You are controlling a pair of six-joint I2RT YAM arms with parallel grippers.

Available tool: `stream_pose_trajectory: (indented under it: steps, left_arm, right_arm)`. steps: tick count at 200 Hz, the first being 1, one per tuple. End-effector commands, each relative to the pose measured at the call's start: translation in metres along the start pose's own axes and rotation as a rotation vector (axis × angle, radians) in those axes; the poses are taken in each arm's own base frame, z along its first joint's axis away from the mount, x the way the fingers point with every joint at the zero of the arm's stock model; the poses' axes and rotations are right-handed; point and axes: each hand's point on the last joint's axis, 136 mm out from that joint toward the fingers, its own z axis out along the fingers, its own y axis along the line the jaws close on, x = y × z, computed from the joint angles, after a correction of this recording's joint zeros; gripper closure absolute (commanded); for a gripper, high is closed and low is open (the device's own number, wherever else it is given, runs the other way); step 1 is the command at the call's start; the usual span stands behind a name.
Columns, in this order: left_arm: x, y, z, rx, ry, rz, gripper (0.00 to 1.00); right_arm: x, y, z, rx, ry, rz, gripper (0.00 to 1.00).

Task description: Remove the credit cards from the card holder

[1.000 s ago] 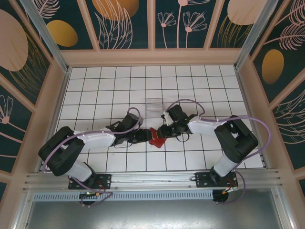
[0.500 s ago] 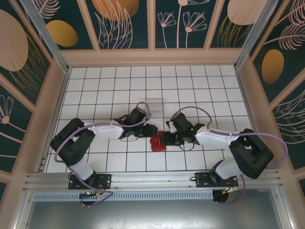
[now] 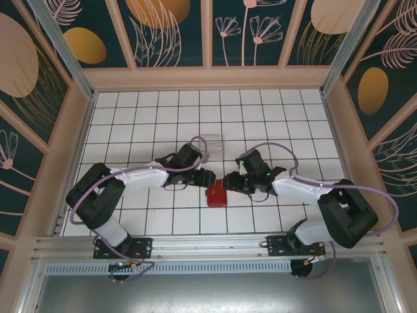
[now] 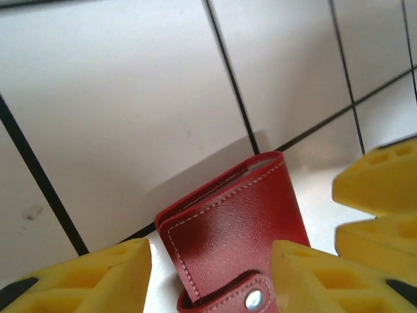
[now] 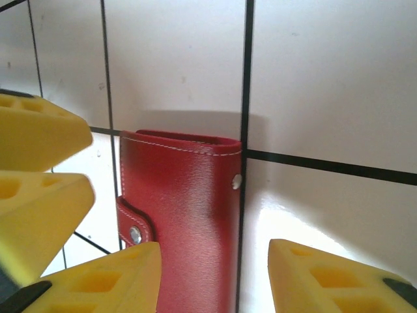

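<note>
Left gripper (image 3: pixel 210 177) and right gripper (image 3: pixel 227 185) are being held spread, just upper-left and upper-right of the red card holder (image 3: pixel 215 195), which is lying shut.

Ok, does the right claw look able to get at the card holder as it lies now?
Probably yes. The card holder lies closed and flat on the table, just ahead of the right claw, whose jaws stand open with nothing over it. The left claw hovers close on the tab side, so it may get crowded.
</note>
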Motion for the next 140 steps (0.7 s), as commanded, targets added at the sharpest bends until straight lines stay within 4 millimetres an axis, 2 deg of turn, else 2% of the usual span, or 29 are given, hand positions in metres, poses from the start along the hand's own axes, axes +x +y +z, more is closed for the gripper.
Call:
stream_pose_trajectory:
  steps: [1,24,42,66,107,140]
  left_arm:
    - [-0.010,-0.009,-0.018,-0.021,-0.012,0.241,0.49]
    - [-0.018,-0.019,-0.029,-0.006,-0.041,0.417,0.54]
    - [-0.022,-0.030,-0.037,0.032,-0.082,0.564,0.54]
    - [-0.014,-0.041,-0.041,0.102,-0.097,0.762,0.53]
    - [0.004,-0.031,-0.029,0.115,-0.009,0.932,0.54]
    - [0.009,-0.029,-0.024,0.127,-0.021,1.007,0.53]
  right_arm:
    - [0.000,0.002,0.005,-0.022,0.021,0.013,0.52]
    - [0.002,-0.004,0.012,-0.003,0.043,0.009,0.52]
    - [0.003,-0.005,0.016,-0.003,0.055,0.007,0.53]
    - [0.003,0.001,0.016,-0.031,0.064,0.003,0.54]
    - [-0.002,0.006,0.013,-0.047,0.060,-0.007,0.56]
    - [-0.003,0.004,0.019,-0.053,0.064,-0.006,0.56]
